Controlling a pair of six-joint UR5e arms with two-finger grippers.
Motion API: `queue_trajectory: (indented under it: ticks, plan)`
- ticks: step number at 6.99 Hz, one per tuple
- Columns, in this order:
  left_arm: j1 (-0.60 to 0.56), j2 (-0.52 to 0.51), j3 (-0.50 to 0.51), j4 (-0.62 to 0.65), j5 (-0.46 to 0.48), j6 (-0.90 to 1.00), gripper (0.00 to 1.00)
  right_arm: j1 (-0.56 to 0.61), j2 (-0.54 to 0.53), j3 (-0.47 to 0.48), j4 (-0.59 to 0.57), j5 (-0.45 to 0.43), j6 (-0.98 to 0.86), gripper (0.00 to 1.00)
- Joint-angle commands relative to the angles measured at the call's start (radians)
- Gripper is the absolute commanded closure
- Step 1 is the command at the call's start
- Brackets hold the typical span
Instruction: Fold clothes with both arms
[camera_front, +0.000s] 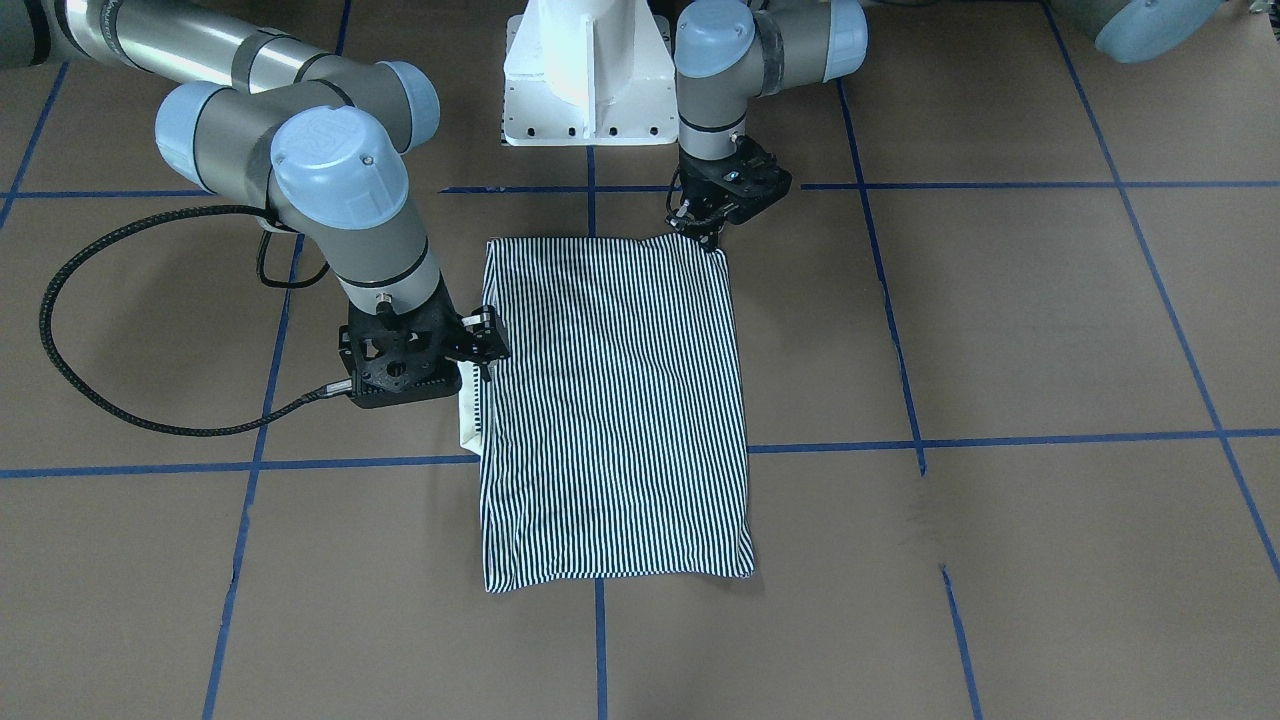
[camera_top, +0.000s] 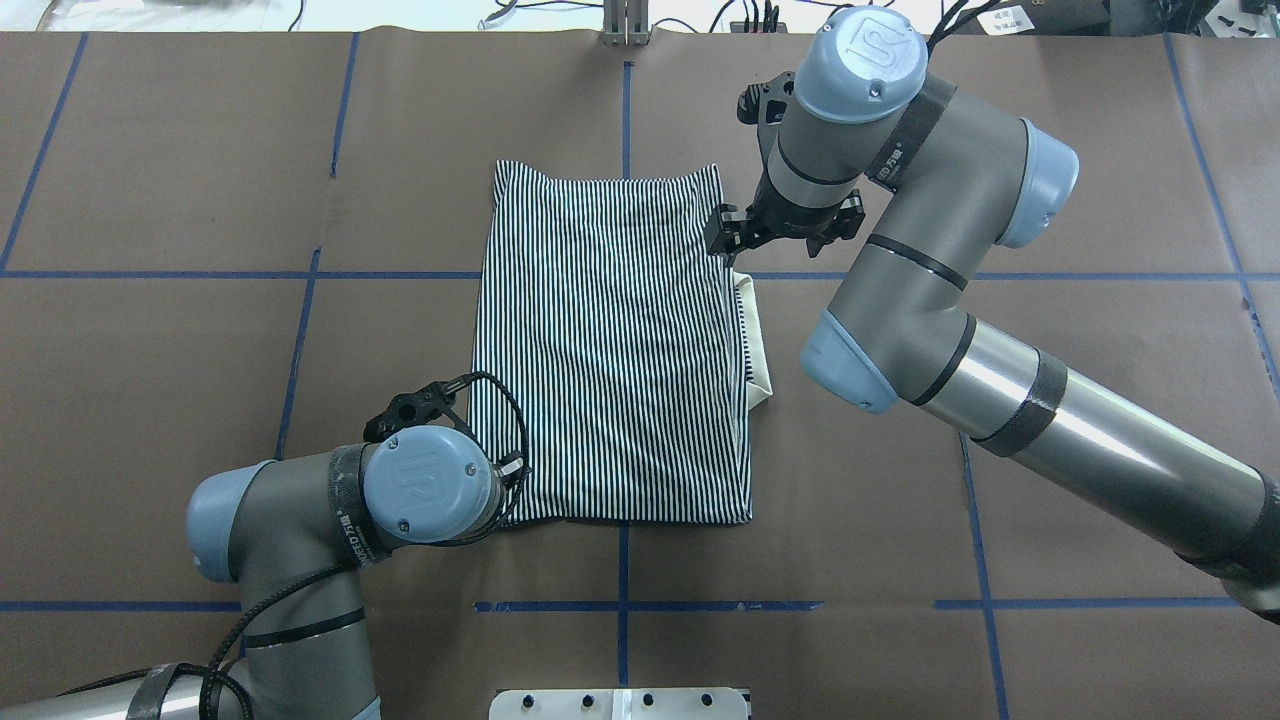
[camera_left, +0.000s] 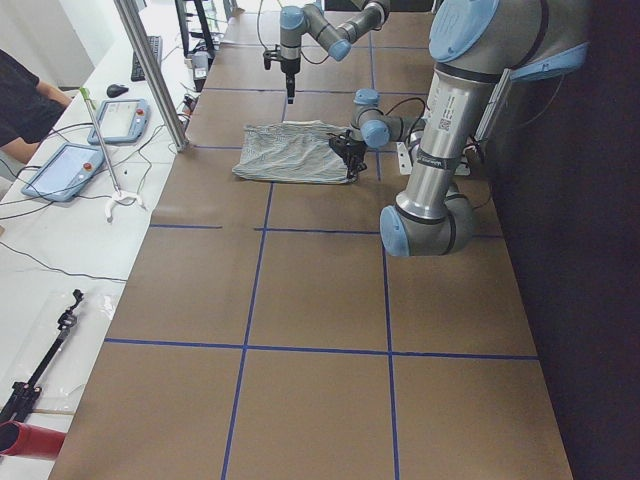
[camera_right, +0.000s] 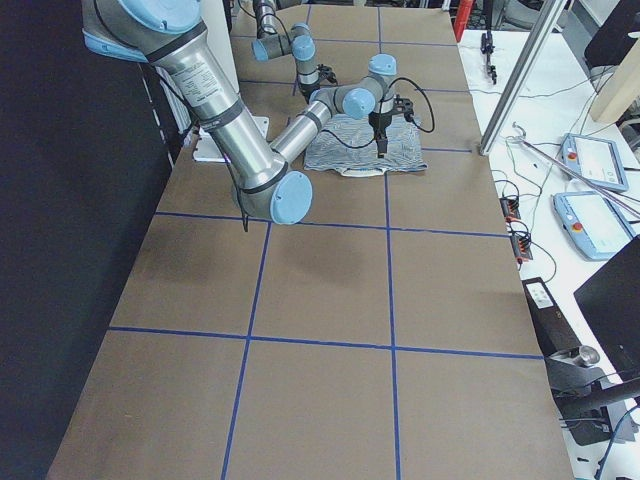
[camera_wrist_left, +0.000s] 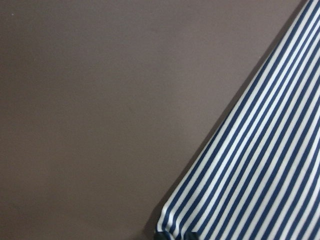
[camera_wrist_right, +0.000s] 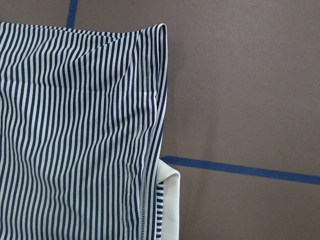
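Nearest me on the brown-papered table (camera_front: 1000, 330) lies the striped polo shirt (camera_front: 615, 400), flat in the middle and already brought in to a long narrow rectangle, no sleeves showing, a blue tape line (camera_front: 1000, 438) running out from under it on either side; partway along one long edge a bit of cream collar (camera_front: 468, 425) pokes out from beneath the stripes, and the right gripper (camera_front: 487, 345) hangs over that edge, clear of the cloth going by the side views; whether its jaws stand apart or together I cannot tell; further off, at the shirt's far corner by the white pedestal (camera_front: 585, 75), the left gripper (camera_front: 712, 238) has its tips down at the corner, though I cannot tell if they pinch the cloth; to my eye the first folds are done and a halving fold is in hand; that calls for a hold on both corners of the far short end, the right gripper shifting to the free one, then a low, level carry over to the near hem so the collar stays tucked
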Motion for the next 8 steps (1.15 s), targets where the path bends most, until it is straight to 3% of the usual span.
queue_trajectory:
  ticks: [1,2,8]
  plan:
    - [-0.001,-0.001,-0.001,0.002,0.001,0.012,0.32,0.001,-0.001,0.0,0.0,0.0,0.0,0.0]
    - [-0.003,-0.001,0.0,0.002,0.001,0.012,0.19,-0.001,-0.001,0.0,0.0,0.0,0.0,0.0]
    - [-0.003,-0.001,0.026,0.0,0.001,0.009,0.19,-0.001,0.001,0.0,0.0,-0.001,0.0,0.0]
